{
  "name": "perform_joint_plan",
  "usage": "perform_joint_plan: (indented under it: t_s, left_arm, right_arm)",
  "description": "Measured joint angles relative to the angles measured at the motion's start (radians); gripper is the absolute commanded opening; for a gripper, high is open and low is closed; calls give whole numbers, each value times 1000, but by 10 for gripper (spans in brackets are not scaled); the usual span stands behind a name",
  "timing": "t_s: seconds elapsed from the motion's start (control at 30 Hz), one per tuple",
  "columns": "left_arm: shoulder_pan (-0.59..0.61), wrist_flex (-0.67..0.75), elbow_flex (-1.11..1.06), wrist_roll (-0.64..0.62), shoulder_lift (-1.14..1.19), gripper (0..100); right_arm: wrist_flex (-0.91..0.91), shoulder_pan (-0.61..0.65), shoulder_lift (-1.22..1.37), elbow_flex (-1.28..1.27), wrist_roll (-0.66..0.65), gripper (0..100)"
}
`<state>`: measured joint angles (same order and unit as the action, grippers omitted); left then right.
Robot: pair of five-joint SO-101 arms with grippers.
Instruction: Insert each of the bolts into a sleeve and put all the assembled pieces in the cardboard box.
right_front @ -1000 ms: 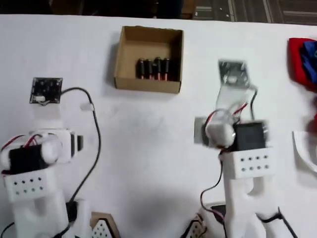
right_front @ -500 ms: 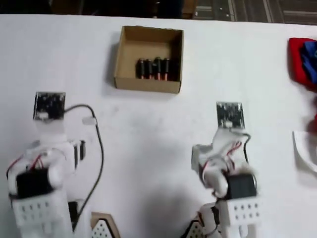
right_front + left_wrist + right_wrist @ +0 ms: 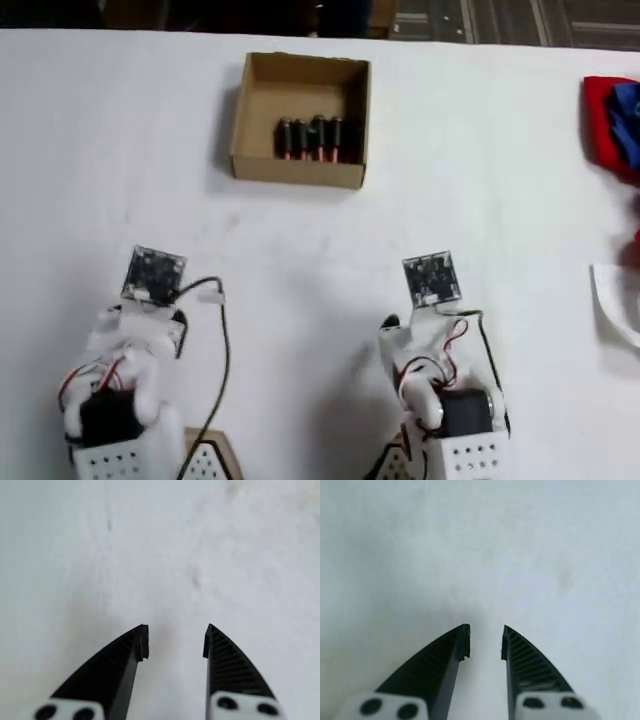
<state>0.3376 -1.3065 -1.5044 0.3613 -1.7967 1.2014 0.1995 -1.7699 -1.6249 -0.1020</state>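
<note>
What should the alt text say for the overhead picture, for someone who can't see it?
An open cardboard box on a white table holds a row of dark bolt-and-sleeve pieces. Two white robot arms sit folded at the near edge. A red object lies at the right edge.

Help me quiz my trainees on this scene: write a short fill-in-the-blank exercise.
1. The pieces lie inside the cardboard ____.
2. The left gripper is ____ and holds nothing.
3. The right gripper, also empty, hangs over the bare white ____.

Missing words: box; open; table.
</note>
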Motion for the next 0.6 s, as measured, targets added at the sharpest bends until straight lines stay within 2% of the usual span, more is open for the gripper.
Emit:
perform_joint_plan:
  t_s: [0.1,0.23,0.3,0.4,0.6]
  left_arm:
    - [0,64,-84,-161,0,199]
    - [0,124,-164,-371,0,199]
    - [-6,120,-167,-384,0,199]
    - [-81,71,-167,-338,0,196]
    - [-374,28,-167,-322,0,196]
  right_arm:
    - [-18,0,-15,-51,6,94]
    - [-25,-32,-17,-55,144,94]
    - [-25,-51,-17,-57,192,94]
    - [-23,-54,-17,-57,212,94]
    - [54,-55,-17,-57,216,92]
